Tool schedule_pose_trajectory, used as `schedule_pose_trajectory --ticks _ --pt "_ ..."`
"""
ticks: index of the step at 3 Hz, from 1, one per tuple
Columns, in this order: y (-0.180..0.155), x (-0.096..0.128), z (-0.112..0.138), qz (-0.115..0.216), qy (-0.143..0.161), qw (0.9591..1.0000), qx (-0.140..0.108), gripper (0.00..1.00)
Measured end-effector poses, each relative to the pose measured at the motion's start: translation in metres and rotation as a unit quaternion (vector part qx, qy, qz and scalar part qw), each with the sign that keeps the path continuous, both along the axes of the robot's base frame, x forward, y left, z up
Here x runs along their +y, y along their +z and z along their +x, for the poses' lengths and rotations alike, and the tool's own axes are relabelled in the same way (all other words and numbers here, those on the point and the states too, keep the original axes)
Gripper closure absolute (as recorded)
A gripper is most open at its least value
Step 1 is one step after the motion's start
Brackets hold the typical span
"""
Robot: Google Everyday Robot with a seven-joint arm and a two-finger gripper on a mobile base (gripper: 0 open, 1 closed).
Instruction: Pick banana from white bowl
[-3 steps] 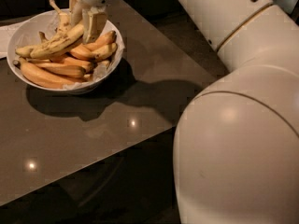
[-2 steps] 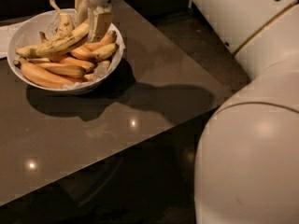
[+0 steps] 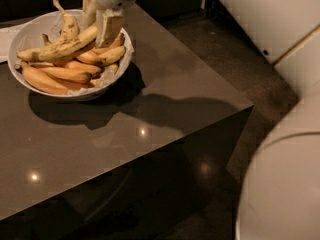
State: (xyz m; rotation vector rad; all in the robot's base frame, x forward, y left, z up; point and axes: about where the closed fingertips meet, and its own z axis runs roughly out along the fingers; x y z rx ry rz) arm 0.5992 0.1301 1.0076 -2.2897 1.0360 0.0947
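The white bowl [image 3: 30, 31] sits at the table's far left corner, lined with crinkled paper and holding several bananas. The long speckled banana [image 3: 57, 48] lies across the top of the pile, its right end rising toward the gripper. My gripper [image 3: 98, 29] reaches down from the top edge over the bowl's right side. Its two pale fingers [image 3: 110, 26] stand on either side of the banana's right end and are closed on it. The wrist above is cut off by the frame.
A hooked banana with a thin stem [image 3: 68, 25] and smoother orange bananas [image 3: 55, 75] lie in the same bowl. The dark glossy table [image 3: 150, 114] ends at its right corner [image 3: 251, 105]. My white body [image 3: 285, 184] fills the lower right. My white arm crosses the upper right.
The fingers have stayed closed around the speckled banana's right end. My white arm and body have swung to the right, uncovering the floor and the table's corner.
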Motion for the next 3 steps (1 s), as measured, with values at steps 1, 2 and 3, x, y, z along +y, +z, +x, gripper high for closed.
schedule_pose_trajectory --ticks 1,2,3 --pt "0.016 -0.012 -0.018 0.005 -0.024 0.9997 -0.008 1.0" --pt "0.031 -0.024 -0.034 0.0 -0.044 0.9989 -0.015 1.0" --pt "0.031 -0.024 -0.034 0.001 -0.044 0.9989 -0.015 1.0"
